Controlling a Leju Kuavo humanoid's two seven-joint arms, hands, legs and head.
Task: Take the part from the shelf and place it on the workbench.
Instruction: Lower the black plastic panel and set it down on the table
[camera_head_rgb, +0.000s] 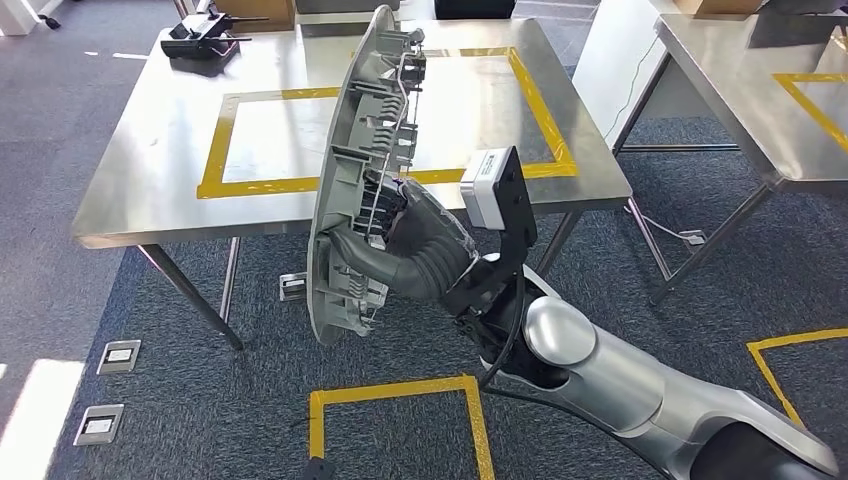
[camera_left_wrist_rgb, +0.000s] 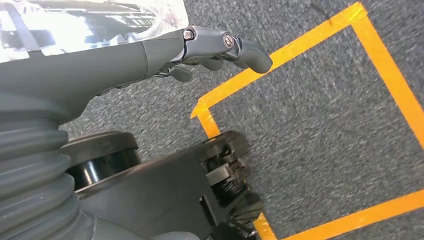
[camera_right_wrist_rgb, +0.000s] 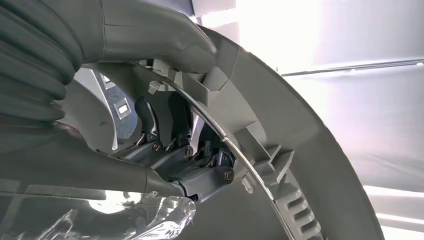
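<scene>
Gripping the long grey part (camera_head_rgb: 360, 170) from its ribbed back side, the right hand (camera_head_rgb: 415, 245) holds it upright in the air, near the front edge of the steel bench (camera_head_rgb: 150, 190). The part's upper end overlaps a yellow tape rectangle (camera_head_rgb: 225, 140) on the bench top, and its lower end hangs over the carpet (camera_head_rgb: 200, 420). In the right wrist view the fingers (camera_right_wrist_rgb: 165, 150) curl around the part's inner ribs, with the thumb pressed on its rim. The left hand (camera_left_wrist_rgb: 150, 60) hangs over the carpet, fingers loosely extended and holding nothing, beside yellow floor tape (camera_left_wrist_rgb: 280, 55). A black device (camera_head_rgb: 200, 40) lies at the bench's far corner.
</scene>
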